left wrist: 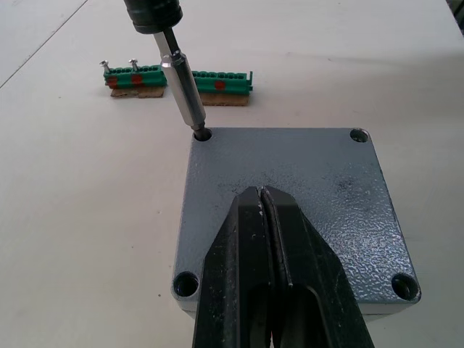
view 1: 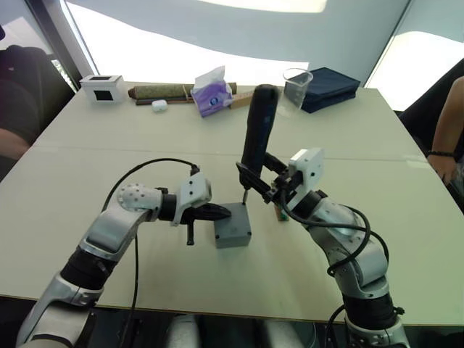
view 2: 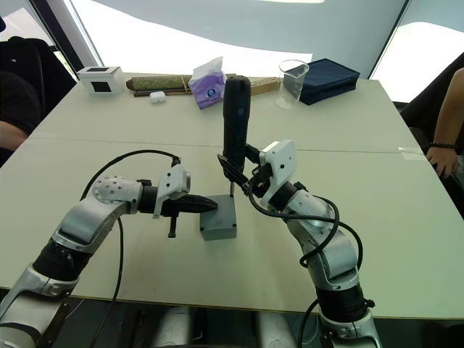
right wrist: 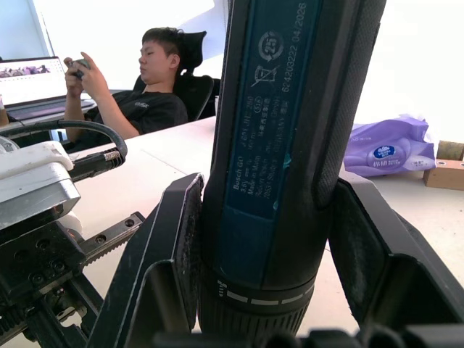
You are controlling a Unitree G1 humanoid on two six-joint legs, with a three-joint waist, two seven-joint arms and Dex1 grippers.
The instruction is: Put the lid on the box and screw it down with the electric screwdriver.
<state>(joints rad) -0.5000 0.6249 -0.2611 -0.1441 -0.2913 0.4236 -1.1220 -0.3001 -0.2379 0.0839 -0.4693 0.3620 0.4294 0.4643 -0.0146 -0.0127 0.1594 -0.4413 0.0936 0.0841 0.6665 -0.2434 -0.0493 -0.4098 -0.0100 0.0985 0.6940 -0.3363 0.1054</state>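
Note:
The grey lid (left wrist: 319, 174) lies on the grey box (view 1: 233, 236) at the table's middle, its corner holes showing. My left gripper (left wrist: 263, 194) is shut, and its tips rest on the lid's top from the left. My right gripper (view 1: 259, 180) is shut on the black electric screwdriver (view 1: 259, 123) and holds it nearly upright. The screwdriver's metal bit (left wrist: 183, 90) stands in one far corner hole of the lid. In the right wrist view the screwdriver's body (right wrist: 290, 145) sits between my two fingers (right wrist: 177, 246).
A green strip (left wrist: 177, 76) holding screws lies just beyond the box. Along the far edge stand a white box with a black window (view 1: 102, 87), a rolled mat (view 1: 163, 91), a tissue pack (view 1: 210, 93), a clear cup (view 1: 296, 88) and a dark pouch (view 1: 330, 87). People sit at both sides.

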